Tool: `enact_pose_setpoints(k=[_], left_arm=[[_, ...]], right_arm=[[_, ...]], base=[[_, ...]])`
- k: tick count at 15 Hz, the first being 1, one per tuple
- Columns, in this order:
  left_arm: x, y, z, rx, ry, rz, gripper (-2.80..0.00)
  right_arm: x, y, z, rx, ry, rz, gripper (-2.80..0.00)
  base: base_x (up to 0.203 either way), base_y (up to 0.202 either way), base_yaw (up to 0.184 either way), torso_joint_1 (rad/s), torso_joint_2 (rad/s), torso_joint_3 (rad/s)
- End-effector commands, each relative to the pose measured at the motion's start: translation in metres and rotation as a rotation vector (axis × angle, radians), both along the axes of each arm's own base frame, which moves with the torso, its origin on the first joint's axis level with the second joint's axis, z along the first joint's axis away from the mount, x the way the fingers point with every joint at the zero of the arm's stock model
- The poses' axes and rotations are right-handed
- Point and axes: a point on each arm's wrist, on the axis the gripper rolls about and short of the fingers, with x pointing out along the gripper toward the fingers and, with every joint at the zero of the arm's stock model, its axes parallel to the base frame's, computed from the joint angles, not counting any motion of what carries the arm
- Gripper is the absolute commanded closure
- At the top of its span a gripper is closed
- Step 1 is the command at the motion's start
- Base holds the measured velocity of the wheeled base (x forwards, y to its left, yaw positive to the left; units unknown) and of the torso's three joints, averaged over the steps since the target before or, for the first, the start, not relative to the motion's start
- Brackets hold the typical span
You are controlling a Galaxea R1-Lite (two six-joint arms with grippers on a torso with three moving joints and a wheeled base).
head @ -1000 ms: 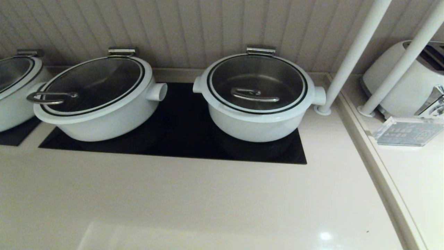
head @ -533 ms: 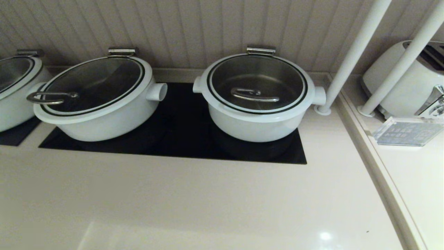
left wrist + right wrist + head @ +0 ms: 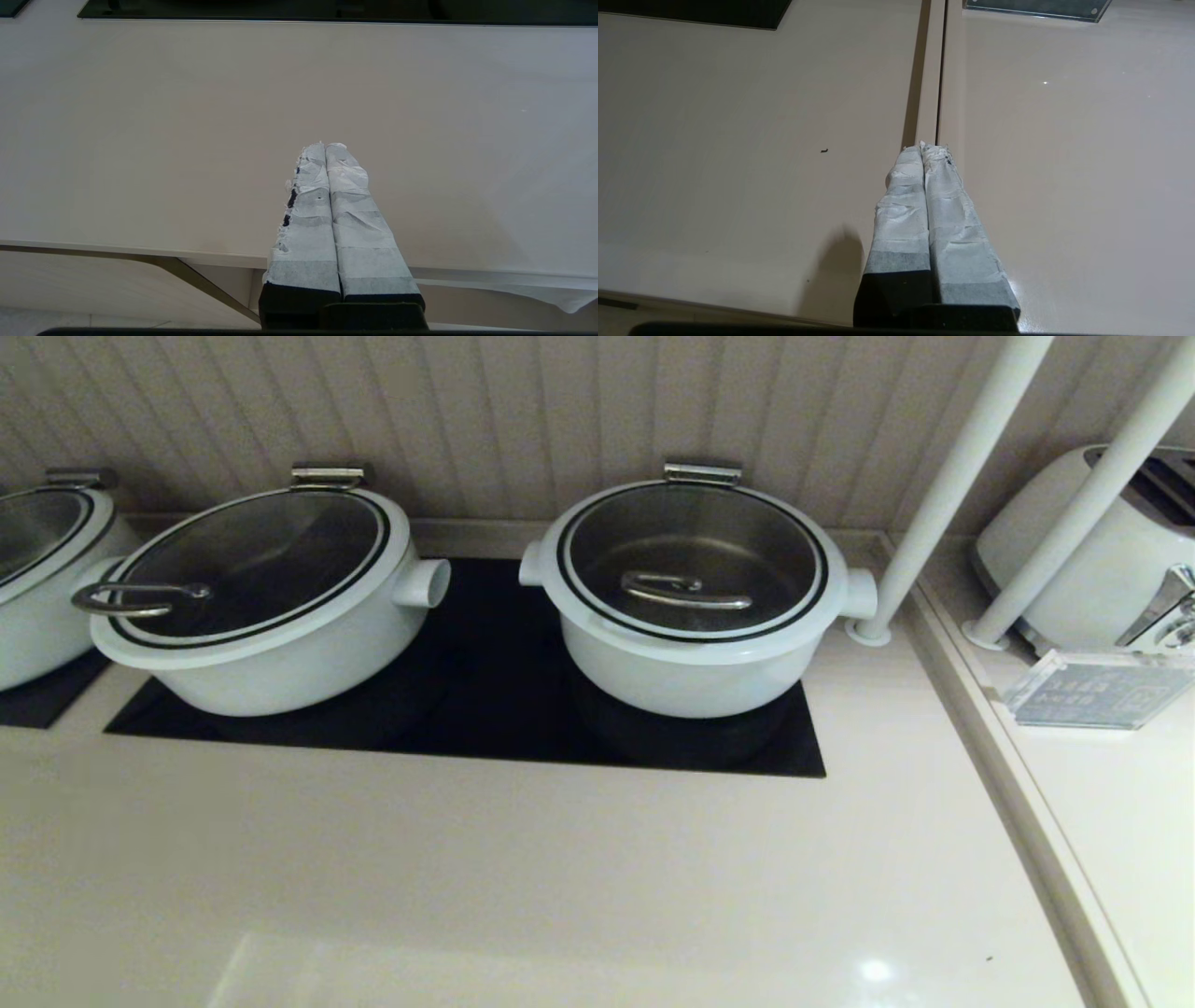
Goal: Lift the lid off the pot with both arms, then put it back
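Lid: lid sits closed and level on the pot, its white rim all round the pot's mouth. Nothing of the lift has begun, as I judge it.
Handle: flat steel handle lies toward the lid's near side, which I read as one grip point; a pull from there should raise the lid near side first.
Hinge: steel hinge bracket is at the far edge, against the wall panelling. If it ties lid to pot, I expect the lid to swing up from the near side, not come free.
Pot: it stands on the right part of the black cooktop, short stubby handles out to each side, white post just beside its right handle.
Neighbour: wider pot with the loop handle overhanging its rim sits left on the same cooktop; not my target.
Left gripper: left gripper hangs low over the near edge of the desk, well short of the cooktop; jaws pressed together, holding nothing.
Right gripper: right gripper hangs over the seam in the desk, toward the right; jaws likewise closed and empty.
Next, as I see it: I must bring both arms forward and part the jaws before reaching the lid, keeping the right arm off the post.
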Motion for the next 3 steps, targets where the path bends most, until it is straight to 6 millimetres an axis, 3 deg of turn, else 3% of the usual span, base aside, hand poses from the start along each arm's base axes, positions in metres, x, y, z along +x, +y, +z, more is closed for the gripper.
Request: enact_pose_setpoints(k=[1,3], left_arm=[[0.0,0.0,0.0,0.0,-0.001,0.001,0.0],[0.0,0.0,0.0,0.0,-0.001,0.002,0.0]], right_arm=[[0.0001,0.0,0.0001,0.0,0.001,0.0,0.0],[0.0001,0.0,0.0001,0.0,0.001,0.0,0.0]], base=[[0.0,0.0,0.0,0.0,0.0,0.0],[0.0,0.0,0.0,0.0,0.0,0.0]])
